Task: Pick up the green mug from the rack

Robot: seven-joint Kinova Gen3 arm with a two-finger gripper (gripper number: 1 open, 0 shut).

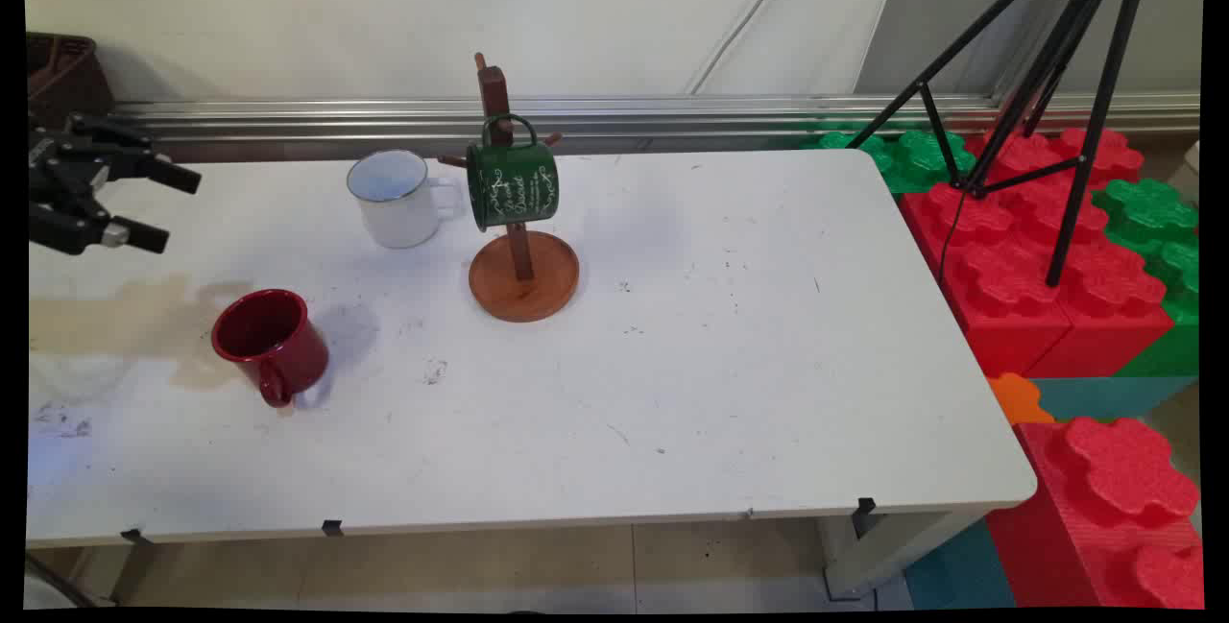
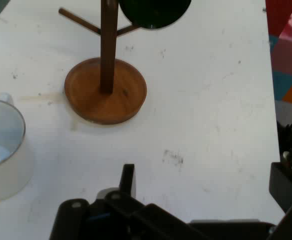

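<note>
Nearest the main camera, a red mug point(image 1: 272, 343) is sitting upright on the white table point(image 1: 730, 383), its handle turned toward the near edge and a pale brownish stain point(image 1: 134, 321) spreading just beside it to the left. Behind it, a white mug point(image 1: 396, 198) is standing close to a wooden mug tree point(image 1: 519, 258), and a green mug point(image 1: 513, 179) is hanging by its handle from one of the tree's pegs. At the left edge the black gripper point(image 1: 158, 208) is hovering above the table, released, with its two fingers spread apart and holding nothing; the red mug is the thing closest to it, though well clear of it. Red and green foam blocks point(image 1: 1047, 249) and a black tripod point(image 1: 1037, 76) are standing off the table's right end.

From the hand camera, one finger point(image 2: 127, 180) is rising from the bottom edge, the white mug point(image 2: 3, 145) is showing at the left, and the mug tree's round base point(image 2: 105, 91) is lying ahead with the green mug's dark underside point(image 2: 155, 12) hanging above it.
</note>
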